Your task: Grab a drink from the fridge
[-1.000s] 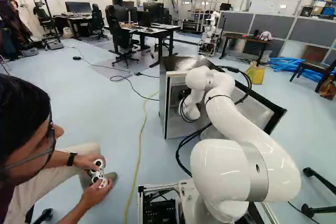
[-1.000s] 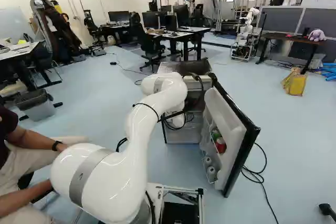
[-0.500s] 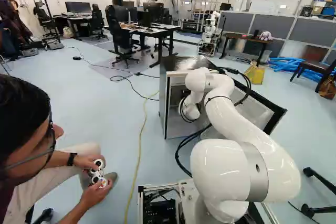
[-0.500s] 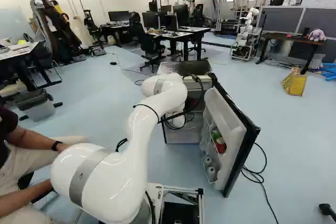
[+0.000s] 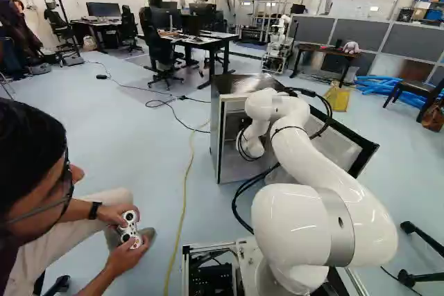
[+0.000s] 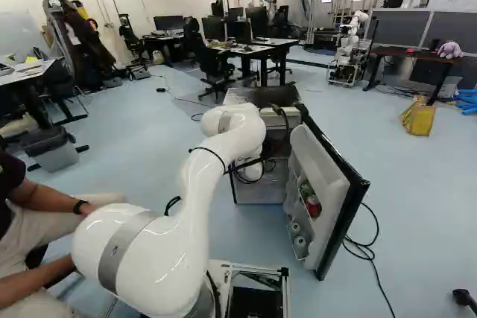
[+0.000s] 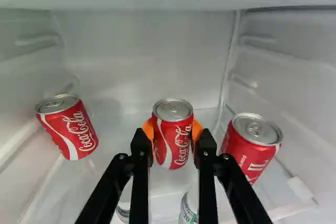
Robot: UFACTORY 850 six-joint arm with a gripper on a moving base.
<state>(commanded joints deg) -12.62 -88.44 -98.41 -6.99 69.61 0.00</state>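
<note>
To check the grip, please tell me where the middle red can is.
In the wrist view, the middle red can is held between the two fingers of the gripper, inside the fridge, with other red cans on both sides.

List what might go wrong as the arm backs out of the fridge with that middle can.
The middle can is smooth and round, so it might slip or twist between the gripper's two pads. A sideways drift could knock the red cans standing on either side. Swinging out wide, the arm might bump the open door and its stored drinks.
</note>
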